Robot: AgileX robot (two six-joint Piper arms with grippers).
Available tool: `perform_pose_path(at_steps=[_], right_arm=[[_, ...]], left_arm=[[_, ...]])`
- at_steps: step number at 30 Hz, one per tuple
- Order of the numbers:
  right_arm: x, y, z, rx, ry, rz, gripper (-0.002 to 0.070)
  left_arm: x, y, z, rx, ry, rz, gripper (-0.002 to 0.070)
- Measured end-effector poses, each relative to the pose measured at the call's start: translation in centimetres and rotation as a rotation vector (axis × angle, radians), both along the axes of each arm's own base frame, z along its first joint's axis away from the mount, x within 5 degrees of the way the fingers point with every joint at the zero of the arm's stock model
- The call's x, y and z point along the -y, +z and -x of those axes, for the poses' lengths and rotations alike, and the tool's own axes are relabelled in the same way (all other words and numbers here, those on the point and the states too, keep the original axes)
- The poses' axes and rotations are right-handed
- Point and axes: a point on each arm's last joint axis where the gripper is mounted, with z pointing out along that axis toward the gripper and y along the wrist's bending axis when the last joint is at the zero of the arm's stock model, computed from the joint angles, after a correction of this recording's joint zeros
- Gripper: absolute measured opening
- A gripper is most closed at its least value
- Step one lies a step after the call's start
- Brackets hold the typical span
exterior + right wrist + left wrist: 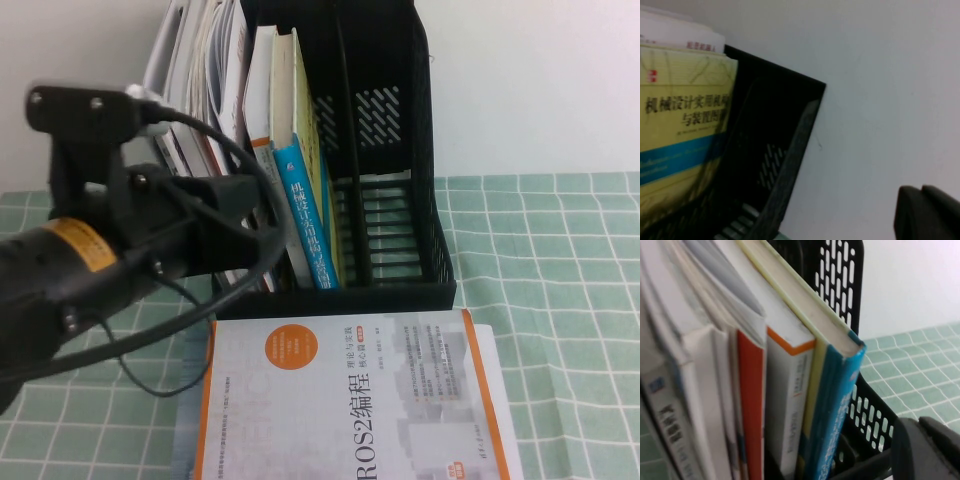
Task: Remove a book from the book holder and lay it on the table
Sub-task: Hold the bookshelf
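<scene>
The book (pixel 306 215), with a pale yellow-green cover and a blue spine, stands upright in the black book holder (pixel 395 150), leaning among other books. In the left wrist view its blue spine (pixel 837 410) shows close by. My left gripper (pixel 917 426) is shut and empty. In the high view the left gripper (pixel 240 200) hangs just in front of the holder's left compartment, beside the book. In the right wrist view, my right gripper (pixel 922 192) is shut on nothing. It looks at the book's cover (pixel 680 125) and the holder's wall (pixel 785 165) from the side. The right arm is out of the high view.
A white book with orange edges reading "ROS2" (pixel 350 400) lies flat on the mint-green gridded table (pixel 545 270) in front of the holder. Other white and orange-banded books (pixel 790 390) fill the holder's left side. A pale wall stands behind.
</scene>
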Motion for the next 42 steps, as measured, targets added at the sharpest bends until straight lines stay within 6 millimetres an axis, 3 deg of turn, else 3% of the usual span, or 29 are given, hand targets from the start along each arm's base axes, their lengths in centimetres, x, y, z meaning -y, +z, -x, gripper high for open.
perform_pose_path(at_steps=[5,14,22,26,32,36,42], right_arm=[[-2.5,-1.3,-0.5,-0.088,0.115,-0.013,-0.0004],[-8.7,-4.9,-1.9,-0.253,0.249,-0.038,-0.0004],[-16.3,-6.1,-6.2,-0.243,0.311,0.008,0.0004],[-18.1,-6.6,-8.3,-0.243,0.314,0.004,0.0106],[-19.7,-7.1,-10.2,-0.241,0.319,-0.008,0.0411],[-20.9,-7.3,-11.6,-0.251,0.326,-0.039,0.0463],[-21.7,-7.2,-12.6,-0.249,0.332,-0.074,0.0474]], left_arm=[[2.4,-1.0,-2.0,-0.042,-0.035,-0.030,-0.0003],[3.7,-0.9,-3.8,-0.067,-0.025,-0.008,-0.0003],[3.1,-0.7,-4.3,-0.062,0.001,-0.007,-0.0003],[1.6,-0.7,-5.2,-0.071,0.062,0.004,-0.0003],[1.1,-0.4,-5.2,-0.070,0.078,0.018,-0.0003],[1.1,-0.4,-5.1,-0.073,0.079,0.018,-0.0003],[1.1,-0.5,-5.1,-0.076,0.079,0.016,-0.0003]])
